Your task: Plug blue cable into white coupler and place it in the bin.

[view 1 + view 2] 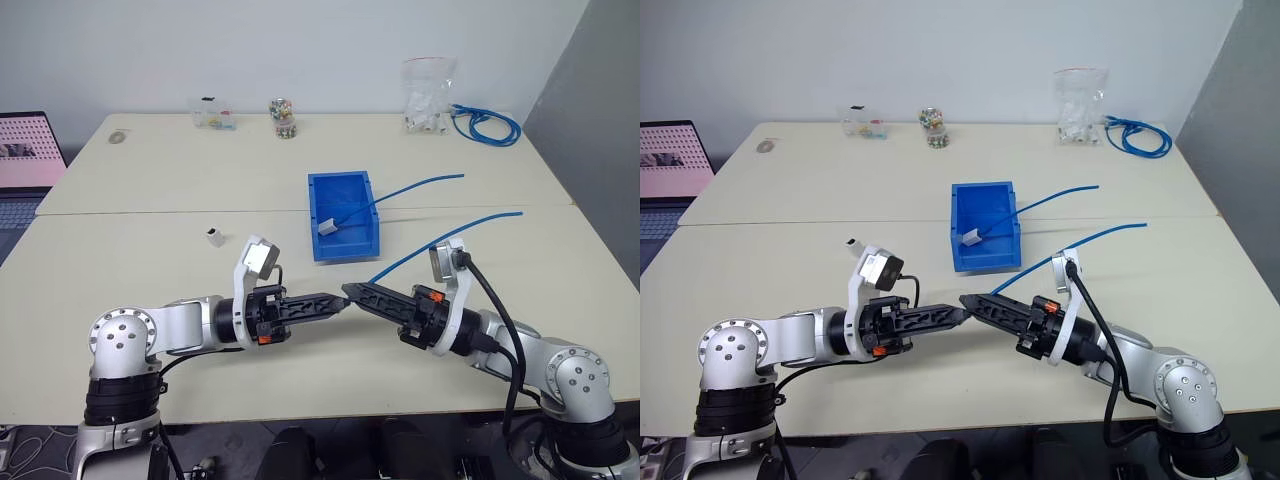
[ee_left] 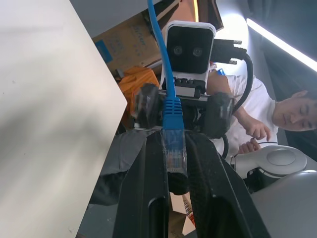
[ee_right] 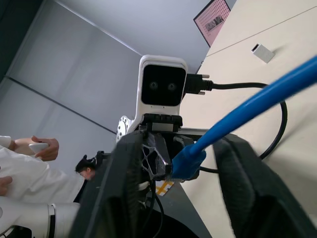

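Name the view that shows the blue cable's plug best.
Left wrist view: the plug sits large and sharp between the left gripper's fingers. Right wrist view shows its boot side-on. The eye views don't show it: the fingers hide it where both grippers meet.

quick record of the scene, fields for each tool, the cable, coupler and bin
left tool: shut on the plug of the blue cable
right tool: open, fingers either side of the blue cable, tip to tip with left tool
white coupler: loose on the table, left of the bin, unplugged
bin: holds the end of a second cable with a white piece
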